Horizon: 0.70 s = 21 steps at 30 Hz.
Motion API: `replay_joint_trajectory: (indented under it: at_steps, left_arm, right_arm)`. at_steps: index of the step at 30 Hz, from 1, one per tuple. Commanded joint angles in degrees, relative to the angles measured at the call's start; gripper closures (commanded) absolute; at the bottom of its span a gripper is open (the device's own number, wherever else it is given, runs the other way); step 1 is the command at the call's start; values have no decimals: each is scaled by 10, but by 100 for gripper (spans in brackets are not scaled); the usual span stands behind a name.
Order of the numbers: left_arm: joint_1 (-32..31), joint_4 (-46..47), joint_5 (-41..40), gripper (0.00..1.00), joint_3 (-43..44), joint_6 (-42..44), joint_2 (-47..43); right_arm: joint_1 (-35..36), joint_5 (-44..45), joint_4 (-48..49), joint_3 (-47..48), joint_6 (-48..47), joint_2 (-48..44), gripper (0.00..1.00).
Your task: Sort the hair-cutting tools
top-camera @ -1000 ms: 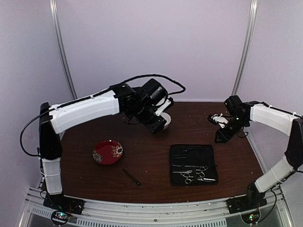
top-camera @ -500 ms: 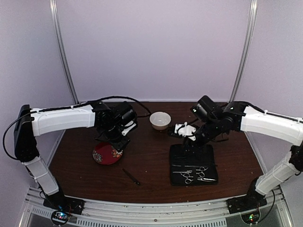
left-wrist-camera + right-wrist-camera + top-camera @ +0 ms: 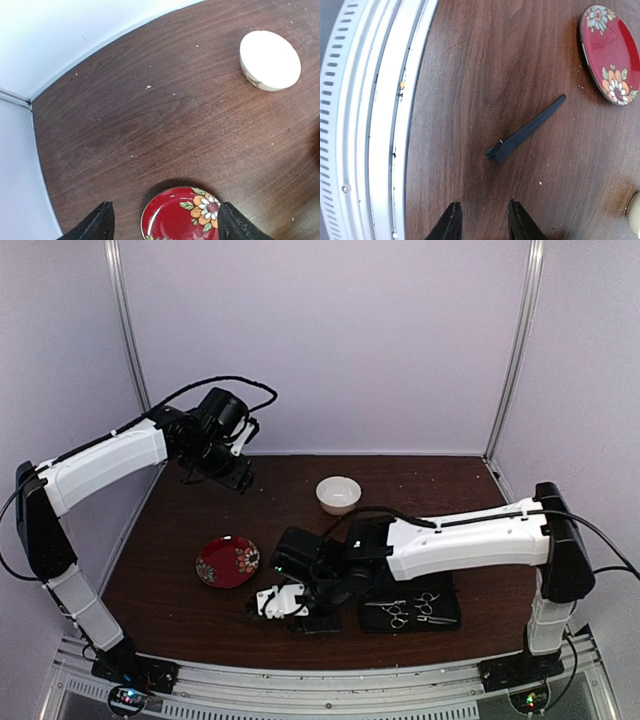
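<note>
The thin black stick-like tool [image 3: 525,132] lies loose on the brown table, just ahead of my right gripper [image 3: 485,226], which is open and empty above the wood. In the top view the right gripper [image 3: 290,618] is low at the front centre and hides the stick. Two silver scissors [image 3: 400,615] [image 3: 432,610] lie in the flat black case [image 3: 440,585], partly covered by the right arm. My left gripper [image 3: 165,231] is open and empty, held high at the back left [image 3: 238,478], looking down at the red plate [image 3: 185,216].
The red patterned plate [image 3: 228,561] sits left of centre and also shows in the right wrist view [image 3: 607,55]. A white bowl [image 3: 338,494] [image 3: 270,60] stands at the back centre. The metal rail of the table's front edge [image 3: 370,120] runs close to the right gripper.
The right arm swung from the far right, over the case, down to the front centre above the black stick. The left arm moved from the bowl leftward over the plate, then up to the back left.
</note>
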Motion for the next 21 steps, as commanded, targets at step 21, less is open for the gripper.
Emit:
replay_joint_trajectory:
  at_steps: [21]
  left_arm:
    - [68, 54, 137, 24, -66, 3, -59]
  right_arm:
    - [16, 93, 20, 85, -19, 150, 71]
